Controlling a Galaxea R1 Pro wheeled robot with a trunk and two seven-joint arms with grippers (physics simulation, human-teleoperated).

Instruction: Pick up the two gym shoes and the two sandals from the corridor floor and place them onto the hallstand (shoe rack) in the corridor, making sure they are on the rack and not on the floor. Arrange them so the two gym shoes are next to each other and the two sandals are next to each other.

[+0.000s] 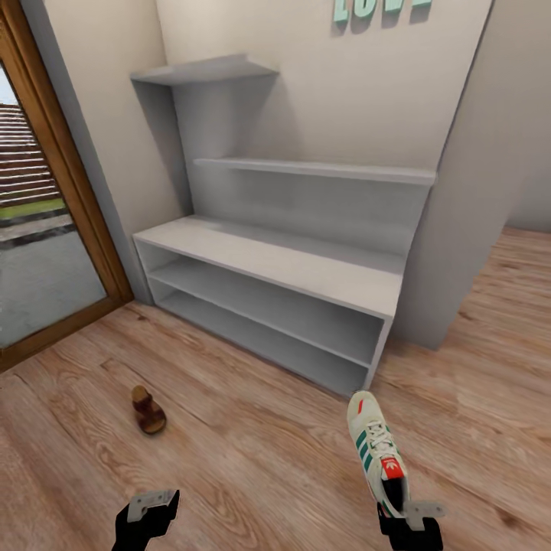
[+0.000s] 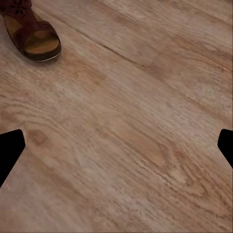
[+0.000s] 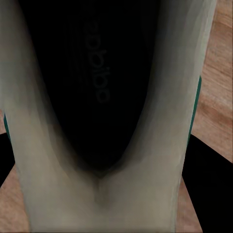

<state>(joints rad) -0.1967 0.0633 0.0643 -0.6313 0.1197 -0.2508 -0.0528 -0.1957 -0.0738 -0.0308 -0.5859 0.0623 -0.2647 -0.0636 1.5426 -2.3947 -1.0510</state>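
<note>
— What did our right hand (image 1: 411, 514) hold?
— It pinched the gym shoe (image 1: 376, 450) by its heel, near the hallstand (image 1: 283, 264).
— And our left hand (image 1: 149, 514)?
— Spread wide, holding nothing, above the floor (image 1: 252, 451) near one sandal (image 1: 148, 409).

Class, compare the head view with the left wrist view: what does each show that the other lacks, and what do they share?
Head view alone: the hallstand with mint-green letters above it, a glass door, and the right gripper holding a gym shoe by its heel, toe pointing toward the rack.

Left wrist view alone: a close look at wood grain and knots between the left gripper's wide-apart fingertips.

Shared: one brown sandal lying on the corridor floor.
</note>
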